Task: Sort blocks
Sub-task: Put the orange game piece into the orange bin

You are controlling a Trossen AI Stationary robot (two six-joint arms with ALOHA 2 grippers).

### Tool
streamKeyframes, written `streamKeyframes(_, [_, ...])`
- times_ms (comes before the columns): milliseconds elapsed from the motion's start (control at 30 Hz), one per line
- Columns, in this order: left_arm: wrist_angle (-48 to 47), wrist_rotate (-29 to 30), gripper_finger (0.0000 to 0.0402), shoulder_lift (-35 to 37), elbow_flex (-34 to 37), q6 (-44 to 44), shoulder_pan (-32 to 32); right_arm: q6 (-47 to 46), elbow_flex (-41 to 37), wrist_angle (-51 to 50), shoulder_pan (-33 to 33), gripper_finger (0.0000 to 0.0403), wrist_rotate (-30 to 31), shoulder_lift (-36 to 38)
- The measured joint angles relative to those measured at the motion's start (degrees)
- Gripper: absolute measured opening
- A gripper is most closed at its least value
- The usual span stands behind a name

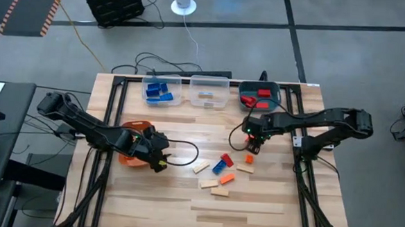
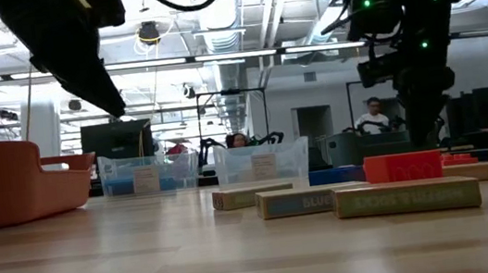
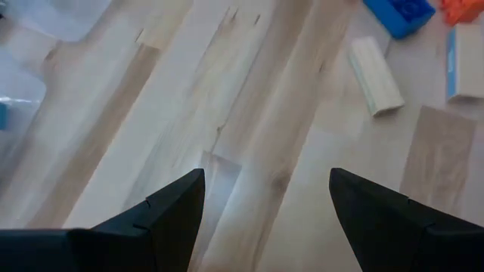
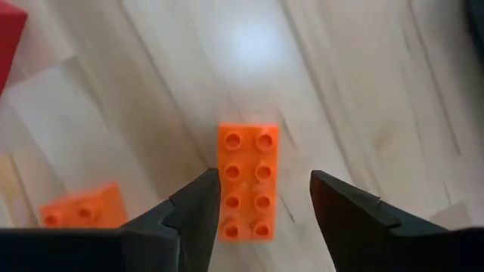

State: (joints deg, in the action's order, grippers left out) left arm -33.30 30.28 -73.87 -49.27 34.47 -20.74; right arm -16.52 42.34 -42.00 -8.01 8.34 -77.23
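Observation:
Loose blocks lie flat on the wooden table: a tan one (image 1: 199, 167), a blue one (image 1: 218, 165), a red one (image 1: 226, 158), orange ones (image 1: 227, 177) and more tan ones (image 1: 218, 191). My right gripper (image 4: 265, 177) is open and hovers over an orange eight-stud brick (image 4: 247, 181), which lies flat on the table with one finger on either side of it. A second orange brick (image 4: 83, 208) lies nearby. My left gripper (image 3: 265, 177) is open over bare wood next to the orange bin (image 1: 132, 155), with a tan block (image 3: 376, 75) ahead of it.
Along the far edge stand a clear bin holding blue blocks (image 1: 162, 90), a clear bin with tan pieces (image 1: 209, 93) and a teal bin with red blocks (image 1: 260, 96). A black cable (image 1: 186, 151) loops across the table's middle. Bare wood lies toward the near edge.

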Motion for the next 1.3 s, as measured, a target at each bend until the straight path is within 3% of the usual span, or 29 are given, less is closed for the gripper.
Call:
streamKeyframes(500, [-0.4,0.1,0.0276,0.0,-0.2,2.8,-3.1,-1.1,-8.8,12.8,1.5,0.0231,-0.1,1.2])
streamKeyframes(733, [-0.4,1.1,0.0276,0.0,-0.2,1.7,-3.1,1.0,-9.0,12.8,1.3,0.0155,-0.1,1.1])
streamKeyframes(867, [-0.7,1.2,0.0276,0.0,-0.2,1.3,-3.1,1.4,-8.9,12.9,1.1,0.0150,-0.3,1.2])
streamKeyframes(1100, [-0.8,1.6,0.0276,0.0,-0.2,0.6,-3.0,4.1,-3.1,10.9,1.1,0.0172,-0.6,1.7])
streamKeyframes(1300, [-3.1,5.8,0.0276,0.0,-0.2,1.3,-3.1,11.3,4.4,10.8,-1.0,0.0162,-0.7,1.6])
